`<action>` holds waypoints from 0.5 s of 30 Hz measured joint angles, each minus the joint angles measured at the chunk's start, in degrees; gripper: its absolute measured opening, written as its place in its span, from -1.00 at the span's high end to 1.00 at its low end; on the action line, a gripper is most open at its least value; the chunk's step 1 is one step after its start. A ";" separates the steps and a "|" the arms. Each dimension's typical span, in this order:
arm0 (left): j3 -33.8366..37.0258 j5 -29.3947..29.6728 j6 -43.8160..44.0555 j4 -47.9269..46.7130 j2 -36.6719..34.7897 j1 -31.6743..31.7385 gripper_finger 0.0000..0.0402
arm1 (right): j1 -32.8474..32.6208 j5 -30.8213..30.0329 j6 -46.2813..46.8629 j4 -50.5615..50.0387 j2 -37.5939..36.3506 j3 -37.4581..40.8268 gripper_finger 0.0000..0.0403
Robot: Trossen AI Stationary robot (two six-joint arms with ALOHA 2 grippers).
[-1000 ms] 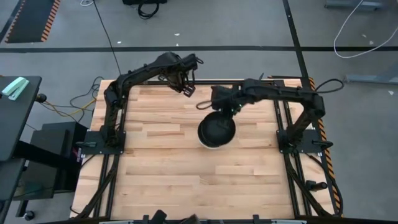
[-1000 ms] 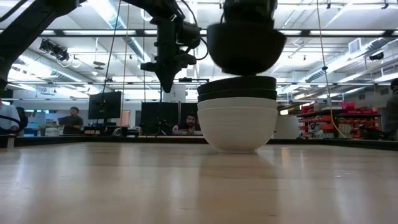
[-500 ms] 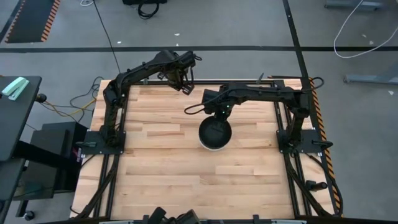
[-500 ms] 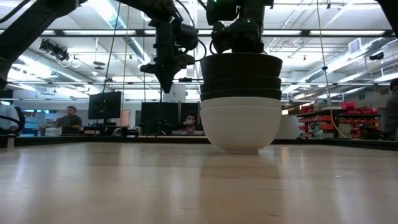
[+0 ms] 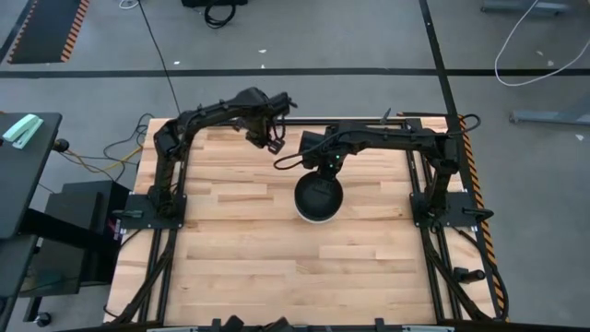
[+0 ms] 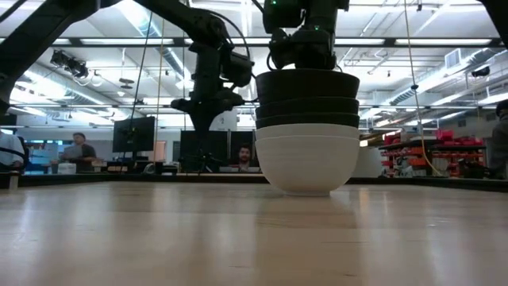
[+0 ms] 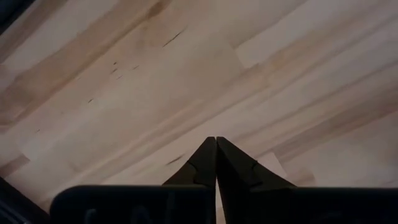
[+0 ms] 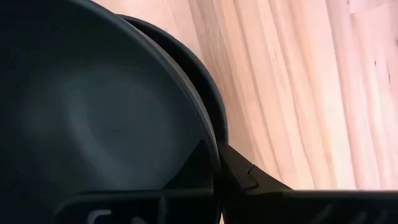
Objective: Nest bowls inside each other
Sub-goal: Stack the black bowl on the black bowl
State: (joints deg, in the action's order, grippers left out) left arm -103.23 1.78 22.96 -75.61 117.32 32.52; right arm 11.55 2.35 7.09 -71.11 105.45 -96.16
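Observation:
The bowls [image 5: 318, 196] stand nested in one stack near the table's middle. In the low view, two white bowls [image 6: 307, 163] sit at the bottom and three glossy black ones above, with the top black bowl [image 6: 307, 83] level. My right gripper [image 5: 324, 171] is at the stack's far side, shut on the top bowl's rim; it also shows above the stack [image 6: 305, 52] in the low view. My left gripper [image 5: 272, 140] hangs shut above the table's far part, left of the stack and clear of it [image 7: 216, 140]. My right gripper holds the top black bowl by its far rim [image 8: 216, 140], one finger [image 8: 193, 168] inside the bowl and one finger [image 8: 249, 175] outside. The fingers come from above, pointing down. The bowl sits level in the black bowl beneath it.
Bare wooden table [image 5: 230, 249] lies all around the stack, with wide free room on the near half. Black arm mounts stand at the left [image 5: 147, 207] and right [image 5: 442, 207] edges. People and monitors show far behind the table in the low view.
My right gripper has moved down and a little toward the table's left, setting the tilted black bowl level into the stack; it has stayed shut on the rim. My left gripper has drawn slightly toward the near side and down, still shut.

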 joint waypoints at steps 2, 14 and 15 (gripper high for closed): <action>0.16 0.00 0.02 0.14 0.00 -0.37 0.93 | 0.05 -0.11 -0.73 0.17 0.00 0.00 0.98; 0.18 -0.02 1.66 4.75 0.00 -3.94 0.90 | 3.22 1.05 -2.13 0.13 0.00 0.03 0.98; 0.18 -0.07 1.91 4.66 0.00 -4.12 0.91 | 3.37 1.18 -2.31 0.11 0.00 0.04 0.98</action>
State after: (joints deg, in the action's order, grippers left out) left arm -103.04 1.71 24.87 -70.95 117.32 28.40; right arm 14.92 3.53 4.78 -71.00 105.45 -96.12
